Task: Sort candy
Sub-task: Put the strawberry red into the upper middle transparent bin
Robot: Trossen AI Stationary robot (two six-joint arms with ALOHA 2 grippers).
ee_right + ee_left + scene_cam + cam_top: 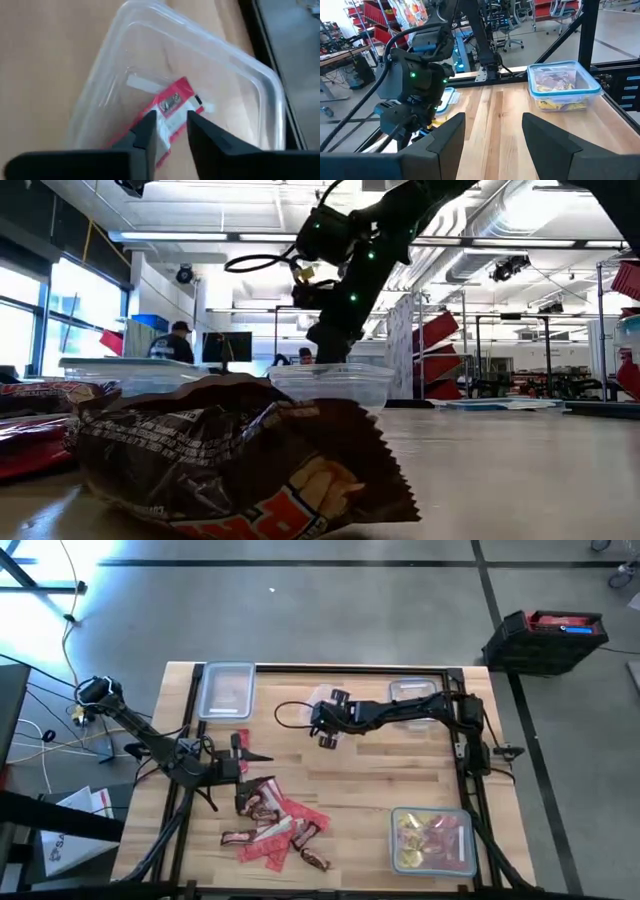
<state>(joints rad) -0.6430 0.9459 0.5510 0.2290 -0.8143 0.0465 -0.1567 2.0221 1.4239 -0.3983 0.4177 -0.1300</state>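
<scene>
A heap of candy (275,825), red packets and brown mini bars, lies on the table at the near left. One brown wrapper (230,470) fills the low view's foreground. My right gripper (171,120) hangs above the table's middle (327,735), open over a clear container with a red packet (175,100) in it. Beyond it stands a clear container (200,75) at the far left (226,690). My left gripper (492,127) is open with nothing between its fingers, just beyond the heap (243,753). My right gripper holds nothing between its two fingers. The red packet lies below the fingertips. In the low view the fingers point down, and no packet hangs from them.
A clear container (432,840) with yellow and pink candy stands at the near right. Another clear container (415,700) sits under my right arm at the far right. A black frame (470,770) borders the table. A person (180,340) stands in the room behind.
</scene>
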